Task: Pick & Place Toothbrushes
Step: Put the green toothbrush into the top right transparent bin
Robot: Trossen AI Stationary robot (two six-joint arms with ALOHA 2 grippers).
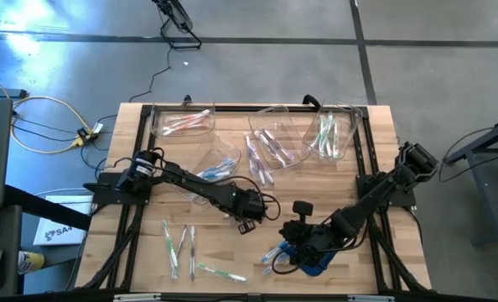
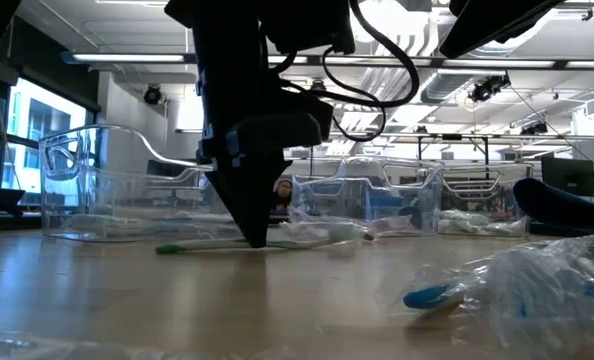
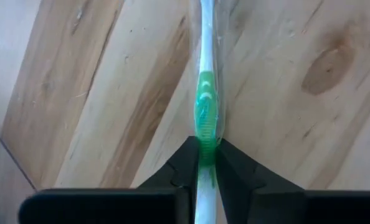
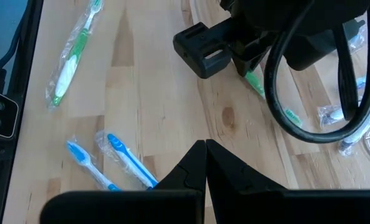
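The left hand (image 1: 251,220) sits low at the centre of the high view, tips down on the table (image 1: 132,252). In its wrist view the fingers (image 3: 179,168) are drawn in narrow on either side of a green toothbrush (image 3: 205,112), pinching its handle on the lower part of the green grip section. The brush lies flat on the wood and runs straight away from the hand, so its long axis sits square across the closing line of the fingers. The low view shows the same brush (image 2: 192,247) flat under the pointed tips. The grip looks ready for a lift.

The right hand (image 1: 293,250) waits at lower centre right of the high view, fingers pressed together and empty, beside blue toothbrushes (image 4: 132,163). Clear bins (image 1: 182,122) line the top edge.
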